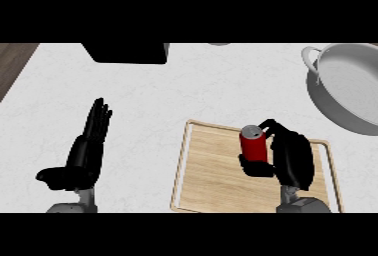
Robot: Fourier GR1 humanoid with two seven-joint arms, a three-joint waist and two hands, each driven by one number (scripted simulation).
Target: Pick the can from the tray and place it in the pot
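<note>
A red can (252,145) with a silver top stands upright on a light wooden tray (214,180), in the tray's far half, a little right of its middle. The tray is a flat rectangle with a pale raised rim, lying on the white counter (162,100) near the view's lower edge. The robot's right hand (289,156) is against the can's right side, fingers curled round its top and thumb round its base. A grey metal pot (347,85), round and wide with a pale inside and a loop handle on its left rim, sits on the counter beyond the tray to the right, well apart from the can.
</note>
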